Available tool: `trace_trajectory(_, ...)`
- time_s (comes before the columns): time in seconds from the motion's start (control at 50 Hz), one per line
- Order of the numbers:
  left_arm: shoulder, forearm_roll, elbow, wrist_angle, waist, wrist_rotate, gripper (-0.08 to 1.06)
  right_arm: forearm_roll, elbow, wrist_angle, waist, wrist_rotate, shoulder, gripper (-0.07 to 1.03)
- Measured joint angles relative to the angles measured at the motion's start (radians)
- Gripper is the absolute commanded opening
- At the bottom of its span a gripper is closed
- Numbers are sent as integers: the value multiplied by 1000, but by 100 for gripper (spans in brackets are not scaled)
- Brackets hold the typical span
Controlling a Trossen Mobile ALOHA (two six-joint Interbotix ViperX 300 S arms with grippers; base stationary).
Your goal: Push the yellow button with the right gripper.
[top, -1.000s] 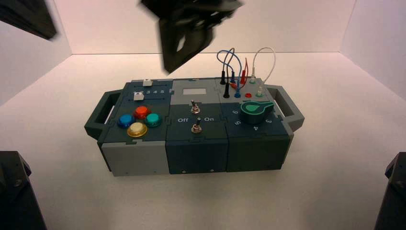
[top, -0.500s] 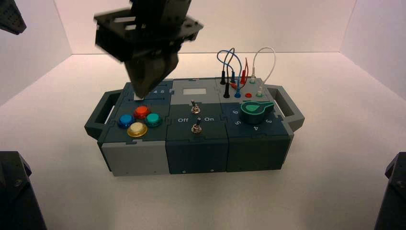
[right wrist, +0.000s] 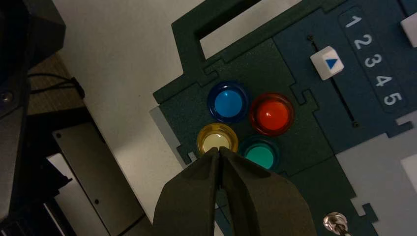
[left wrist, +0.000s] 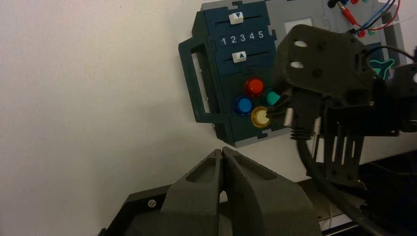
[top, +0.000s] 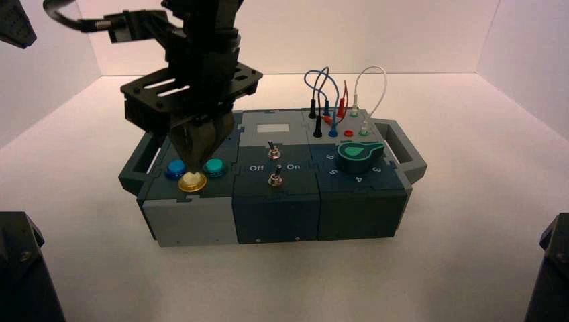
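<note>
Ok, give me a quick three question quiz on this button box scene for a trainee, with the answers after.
1. True or false: the right tool has its tip at the yellow button.
2. Which button sits straight across the cluster from the yellow one: A) blue button, B) red-orange button, C) teal button?
3. Fill in: the left tool is parked off the box with its fingers ____.

Key: 1. true. 2. B. 3. shut.
</note>
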Motion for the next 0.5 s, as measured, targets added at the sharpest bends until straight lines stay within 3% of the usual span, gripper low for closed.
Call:
trace_trajectory(0.3, 0, 0, 0, 0, 0, 2, -3, 37, -9, 8, 2, 0, 37, -2)
trace_trajectory(0.5, 0, 6, 0, 0, 0, 3, -3, 38, -15, 6, 12, 0, 41, -2)
